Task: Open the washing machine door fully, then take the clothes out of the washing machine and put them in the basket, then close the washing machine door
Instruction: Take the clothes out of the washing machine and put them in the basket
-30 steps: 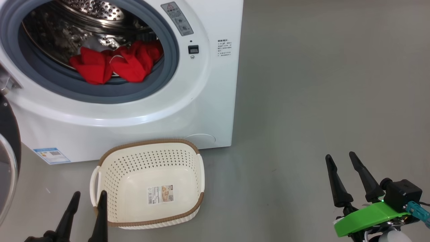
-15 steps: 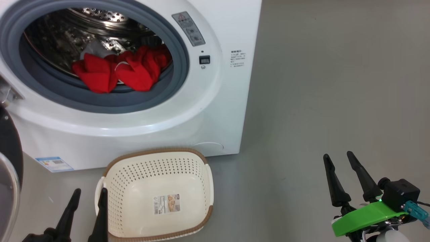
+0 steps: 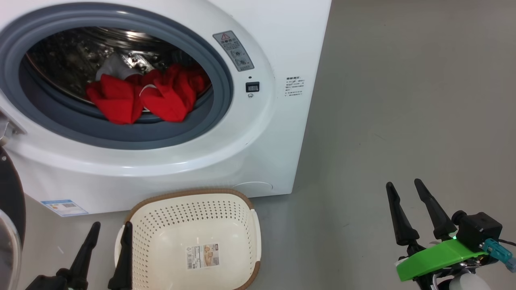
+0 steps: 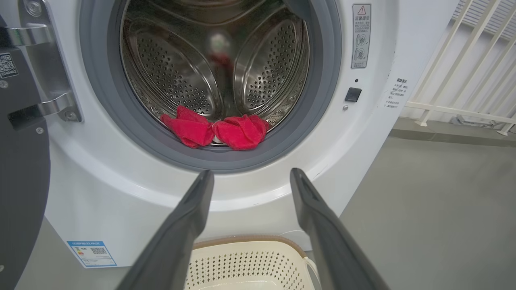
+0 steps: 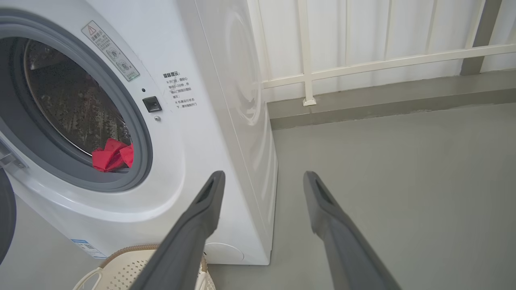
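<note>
You have the clothes (image 3: 141, 98) heaped on the near lip of the drum (image 4: 258, 72) inside the washing machine (image 3: 250, 161), long axis left to right, dead ahead of the left gripper (image 3: 112, 224); the right gripper (image 3: 403, 183) stands well off to the right. Both are spread wide, holding nothing. The basket (image 3: 189, 192), on the floor (image 3: 403, 100) just before the machine, holds only its sticker (image 3: 202, 256); the washing machine door (image 3: 10, 193) hangs open at left.

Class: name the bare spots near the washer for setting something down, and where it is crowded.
Bare: the floor right of the washing machine, beyond the right tool; inside the basket. Crowded: the drum at its front lip, where the clothes lie.
</note>
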Robot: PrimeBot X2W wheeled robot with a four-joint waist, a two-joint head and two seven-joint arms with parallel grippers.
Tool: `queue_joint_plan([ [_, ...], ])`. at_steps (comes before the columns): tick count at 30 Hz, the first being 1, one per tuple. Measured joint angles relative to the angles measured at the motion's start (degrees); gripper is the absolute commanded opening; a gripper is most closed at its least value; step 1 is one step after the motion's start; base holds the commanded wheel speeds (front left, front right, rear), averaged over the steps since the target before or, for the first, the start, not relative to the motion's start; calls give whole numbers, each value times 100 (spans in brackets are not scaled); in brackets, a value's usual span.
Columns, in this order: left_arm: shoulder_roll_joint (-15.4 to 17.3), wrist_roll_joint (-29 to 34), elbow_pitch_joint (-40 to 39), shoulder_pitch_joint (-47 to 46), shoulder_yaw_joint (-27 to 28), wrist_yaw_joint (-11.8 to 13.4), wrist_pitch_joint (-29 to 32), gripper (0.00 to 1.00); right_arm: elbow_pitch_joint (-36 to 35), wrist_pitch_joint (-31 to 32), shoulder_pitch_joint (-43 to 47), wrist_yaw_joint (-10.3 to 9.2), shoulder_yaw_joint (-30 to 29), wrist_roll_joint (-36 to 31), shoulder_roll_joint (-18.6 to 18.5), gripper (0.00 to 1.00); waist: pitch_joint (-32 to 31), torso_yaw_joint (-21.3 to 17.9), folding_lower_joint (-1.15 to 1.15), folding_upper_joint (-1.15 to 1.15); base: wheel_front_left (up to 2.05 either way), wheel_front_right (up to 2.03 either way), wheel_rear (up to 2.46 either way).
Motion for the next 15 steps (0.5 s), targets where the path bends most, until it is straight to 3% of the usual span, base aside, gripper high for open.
queue_joint_plan([
  [8,-49,0,334,-104,10,0,0,100,4,0,0,0,12,0,14,100,42,-14,0,0,0,0,0],
  [15,-121,123,899,-901,-144,0,0,100,-11,0,-34,0,13,0,57,100,220,-8,0,0,0,0,0],
])
